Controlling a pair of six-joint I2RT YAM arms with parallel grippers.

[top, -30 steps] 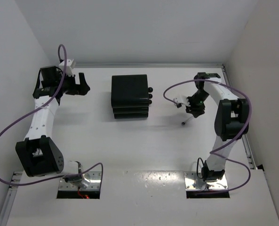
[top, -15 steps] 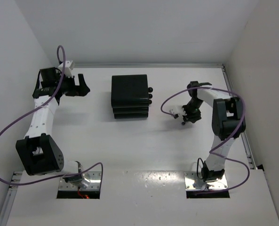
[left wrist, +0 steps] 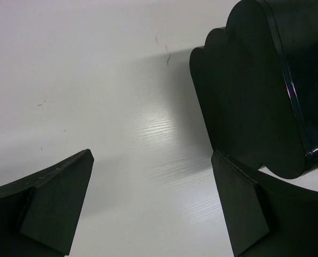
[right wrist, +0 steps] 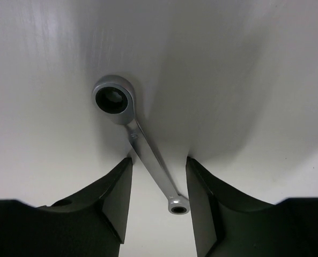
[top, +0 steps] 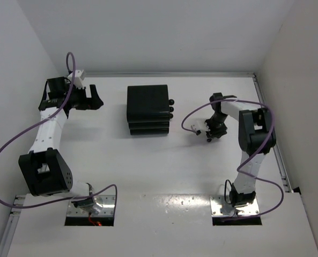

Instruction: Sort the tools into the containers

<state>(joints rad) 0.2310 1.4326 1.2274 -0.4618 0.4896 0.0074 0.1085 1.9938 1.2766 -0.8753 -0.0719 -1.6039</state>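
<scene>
wrench [right wrist: 143,148] between the parted right gripper [right wrist: 159,167] jaws

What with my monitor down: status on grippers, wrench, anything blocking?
Right gripper open, straddling wrench flat on table, not clamped. Left gripper open, empty, beside cabinet. Nothing blocking.

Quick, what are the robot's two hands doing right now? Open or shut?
Left hand: open, holding nothing.
Right hand: open, with the silver wrench lying between its fingers, not gripped.
</scene>
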